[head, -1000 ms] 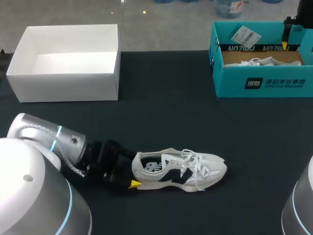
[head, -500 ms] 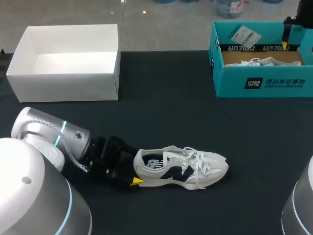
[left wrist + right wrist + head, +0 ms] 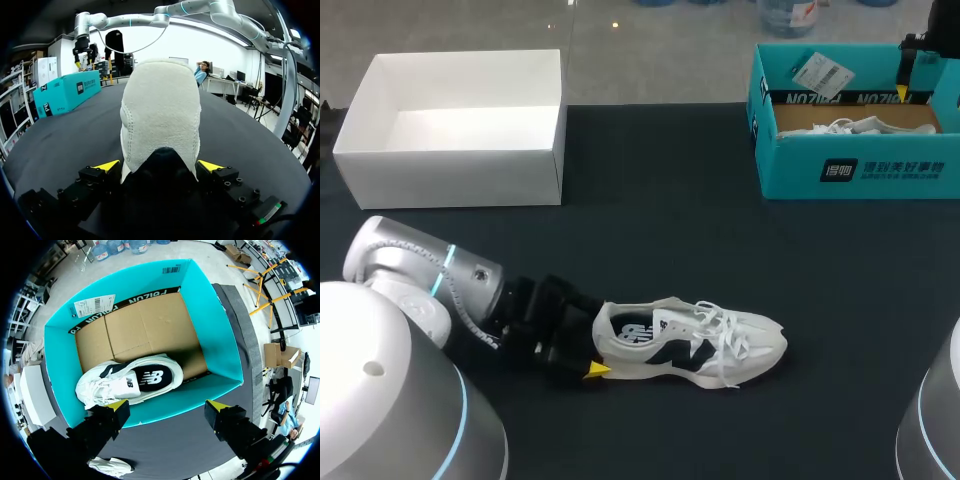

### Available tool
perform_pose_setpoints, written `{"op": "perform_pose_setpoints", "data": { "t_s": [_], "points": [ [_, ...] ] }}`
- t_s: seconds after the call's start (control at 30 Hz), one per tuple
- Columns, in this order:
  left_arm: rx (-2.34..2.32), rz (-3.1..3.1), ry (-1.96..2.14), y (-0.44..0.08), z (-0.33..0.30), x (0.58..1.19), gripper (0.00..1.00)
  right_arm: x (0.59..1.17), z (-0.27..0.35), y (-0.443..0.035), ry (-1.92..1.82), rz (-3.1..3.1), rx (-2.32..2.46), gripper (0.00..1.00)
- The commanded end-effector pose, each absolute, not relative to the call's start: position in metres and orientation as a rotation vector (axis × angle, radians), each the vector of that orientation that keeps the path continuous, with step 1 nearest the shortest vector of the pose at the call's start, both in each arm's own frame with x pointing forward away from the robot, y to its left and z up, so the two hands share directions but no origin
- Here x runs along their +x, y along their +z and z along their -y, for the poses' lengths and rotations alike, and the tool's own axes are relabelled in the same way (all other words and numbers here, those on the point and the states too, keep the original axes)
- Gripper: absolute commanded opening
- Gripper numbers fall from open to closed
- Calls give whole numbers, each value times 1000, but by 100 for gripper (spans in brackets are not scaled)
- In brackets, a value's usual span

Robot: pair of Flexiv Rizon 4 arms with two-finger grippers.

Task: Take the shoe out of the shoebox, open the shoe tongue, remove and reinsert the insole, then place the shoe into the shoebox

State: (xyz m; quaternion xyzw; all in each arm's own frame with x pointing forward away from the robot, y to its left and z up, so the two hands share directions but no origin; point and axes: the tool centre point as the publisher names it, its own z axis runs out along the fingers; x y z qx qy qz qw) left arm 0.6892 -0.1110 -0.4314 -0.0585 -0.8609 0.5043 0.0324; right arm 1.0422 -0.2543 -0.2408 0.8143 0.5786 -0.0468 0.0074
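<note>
Dark table carries a teal shoebox holding one shoe.

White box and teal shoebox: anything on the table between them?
Nothing; head view shows only bare dark table between white box and teal shoebox.

my left arm: silver-grey rounded shell, cyan ring at the joint, thin ribbed cable, small dark screw holes | my left gripper: black blocky fingers, socket screws, yellow wedge tips, red-green strip | my right arm: grey dome, cyan seam | my right gripper: black, yellow tips
</note>
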Motion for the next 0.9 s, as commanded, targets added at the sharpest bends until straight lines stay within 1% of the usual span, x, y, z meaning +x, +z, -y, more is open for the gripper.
{"op": "perform_pose_setpoints", "data": {
  "t_s": [0.03,0.43,0.47,0.5,0.53,0.57,0.6,0.63,0.67,0.7,0.73,0.9],
  "points": [
    [-176,2653,1552,-433,110,688,100,1042,254,-241,-144,-1809,2546,100],
    [-173,2650,1542,-438,112,685,100,1042,254,-241,-144,-1809,2546,100],
    [-170,2651,1541,-438,112,685,100,1042,254,-241,-144,-1809,2546,100],
    [-163,2644,1539,-439,112,685,97,1042,254,-241,-144,-1809,2546,100],
    [-158,2639,1537,-440,112,685,97,1042,254,-241,-144,-1809,2546,100],
    [-149,2645,1537,-441,112,685,89,1042,254,-241,-144,-1809,2546,100],
    [-148,2645,1538,-442,112,685,71,1042,254,-241,-144,-1809,2546,100],
    [-147,2646,1536,-442,112,685,56,1042,254,-241,-144,-1809,2546,100],
    [-139,2649,1536,-442,112,685,53,1042,254,-241,-144,-1809,2546,100],
    [-137,2653,1535,-443,112,685,37,1042,254,-241,-144,-1809,2546,100],
    [-137,2654,1534,-443,112,684,0,1042,254,-241,-144,-1809,2546,100],
    [-128,2661,1534,-443,112,684,0,1042,254,-241,-144,-1809,2546,100]
  ]
}}
